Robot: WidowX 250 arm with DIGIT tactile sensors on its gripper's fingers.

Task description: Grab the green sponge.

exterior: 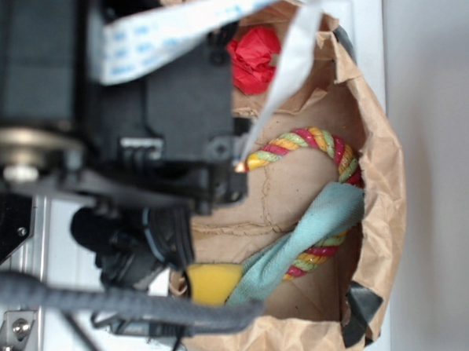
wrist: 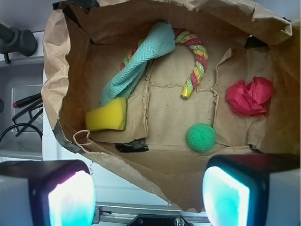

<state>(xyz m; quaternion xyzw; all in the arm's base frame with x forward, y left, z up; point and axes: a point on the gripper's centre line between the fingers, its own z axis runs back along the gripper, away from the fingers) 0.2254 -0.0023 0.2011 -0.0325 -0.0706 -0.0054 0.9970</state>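
Note:
The green sponge (wrist: 107, 115) is a yellow foam block lying on the floor of a brown paper bag (wrist: 160, 174), at its left side, touching the end of a teal cloth (wrist: 141, 61). In the exterior view the sponge (exterior: 212, 280) shows partly under the arm. My gripper (wrist: 148, 197) is open and empty, its glowing pads (wrist: 70, 200) wide apart, held high above the bag's near wall. In the exterior view the arm's body hides the fingers.
In the bag lie a round green ball (wrist: 201, 137), a crumpled red paper (wrist: 249, 96), and a striped rope toy (wrist: 195, 59) under the cloth. The bag's torn walls stand up all round. Black cables (wrist: 21, 110) lie to the left outside it.

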